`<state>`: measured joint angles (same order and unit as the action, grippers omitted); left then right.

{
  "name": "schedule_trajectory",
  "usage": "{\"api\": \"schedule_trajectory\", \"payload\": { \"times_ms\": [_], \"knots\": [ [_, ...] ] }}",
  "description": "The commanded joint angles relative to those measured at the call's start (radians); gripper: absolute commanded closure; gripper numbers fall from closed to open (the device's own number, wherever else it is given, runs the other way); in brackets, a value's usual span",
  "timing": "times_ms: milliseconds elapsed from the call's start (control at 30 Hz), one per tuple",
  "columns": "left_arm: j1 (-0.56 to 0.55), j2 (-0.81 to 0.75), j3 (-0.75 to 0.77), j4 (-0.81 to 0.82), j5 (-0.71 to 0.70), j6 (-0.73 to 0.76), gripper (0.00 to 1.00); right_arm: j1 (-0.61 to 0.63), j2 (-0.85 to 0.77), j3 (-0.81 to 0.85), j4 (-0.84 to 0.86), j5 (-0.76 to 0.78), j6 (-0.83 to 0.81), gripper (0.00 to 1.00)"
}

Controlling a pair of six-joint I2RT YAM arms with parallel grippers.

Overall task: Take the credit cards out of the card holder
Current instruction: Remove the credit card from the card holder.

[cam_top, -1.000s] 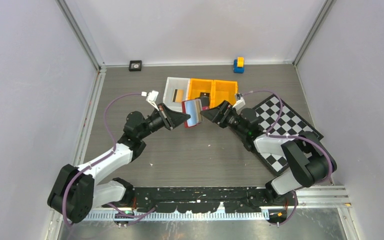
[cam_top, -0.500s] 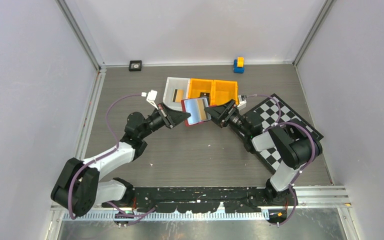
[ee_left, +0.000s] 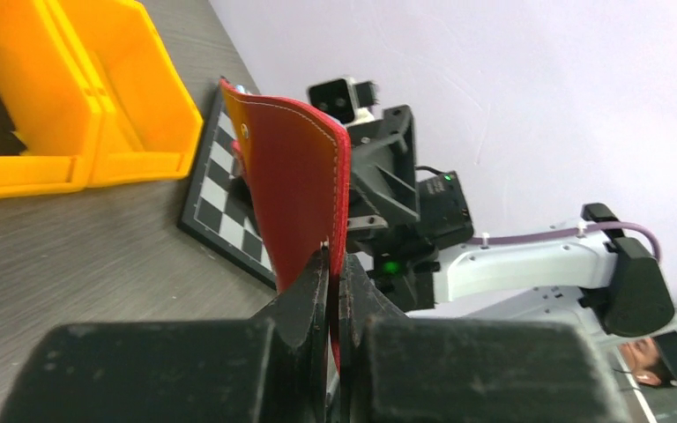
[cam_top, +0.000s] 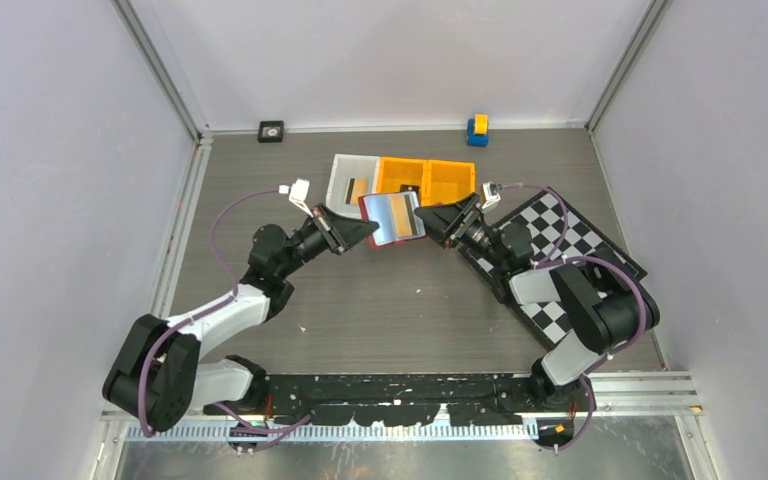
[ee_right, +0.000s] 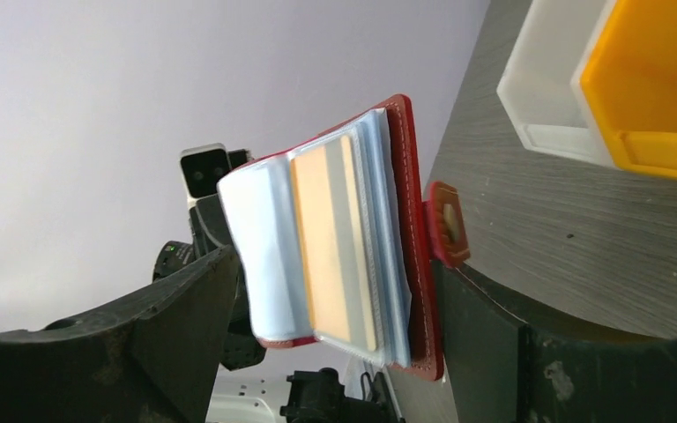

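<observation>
My left gripper (cam_top: pixel 368 231) is shut on the left edge of the red card holder (cam_top: pixel 392 218), which it holds up above the table, open. The left wrist view shows the holder's red back (ee_left: pixel 295 189) rising from the closed left gripper (ee_left: pixel 335 260). From the right wrist I see its pale blue sleeves fanned out, with a tan credit card (ee_right: pixel 331 247) inside one sleeve and the snap tab (ee_right: pixel 445 225) at the right. My right gripper (ee_right: pixel 335 264) stands open, its fingers (ee_right: pixel 529 352) on both sides of the holder; the right gripper (cam_top: pixel 438 217) meets the holder's right edge.
A white bin (cam_top: pixel 341 178) with a tan flat piece in it and two orange bins (cam_top: pixel 447 180) stand just behind the holder. A chequered board (cam_top: pixel 580 240) lies under my right arm. A small blue and yellow block (cam_top: pixel 477 129) and a black square (cam_top: pixel 271 130) sit by the back wall.
My right gripper has risen and its fingers now straddle the holder's right edge. The holder has turned flatter, its open sleeves facing up, and shifted slightly back.
</observation>
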<state>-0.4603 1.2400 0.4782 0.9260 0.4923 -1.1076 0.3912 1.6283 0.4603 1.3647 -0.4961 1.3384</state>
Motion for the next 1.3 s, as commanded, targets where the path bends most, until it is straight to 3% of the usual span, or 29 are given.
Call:
{"api": "schedule_trajectory", "payload": {
  "times_ms": [0,200,400,800,1033,1200,1267],
  "knots": [
    [0.008,-0.089,0.0,-0.132,-0.098,0.109,1.0,0.005,-0.074,-0.021,0.073,0.015,-0.006,0.19],
    [0.006,-0.13,0.012,-0.247,-0.137,0.184,1.0,0.004,-0.059,-0.023,0.073,0.019,-0.016,0.31],
    [0.005,-0.07,0.042,-0.245,-0.086,0.196,1.0,0.001,-0.088,-0.025,0.054,0.014,-0.05,0.41],
    [-0.003,-0.015,0.055,-0.247,-0.032,0.221,1.0,-0.01,-0.24,0.005,-0.279,0.03,-0.245,0.56],
    [-0.005,0.019,0.068,-0.21,0.006,0.217,1.0,-0.01,-0.203,0.023,-0.309,0.025,-0.252,0.57],
    [-0.005,0.02,0.068,-0.201,0.011,0.215,1.0,-0.01,-0.16,0.041,-0.312,0.016,-0.243,0.38],
    [-0.005,0.013,0.063,-0.197,0.009,0.215,1.0,-0.01,-0.153,0.048,-0.33,0.014,-0.245,0.37]
  ]
}}
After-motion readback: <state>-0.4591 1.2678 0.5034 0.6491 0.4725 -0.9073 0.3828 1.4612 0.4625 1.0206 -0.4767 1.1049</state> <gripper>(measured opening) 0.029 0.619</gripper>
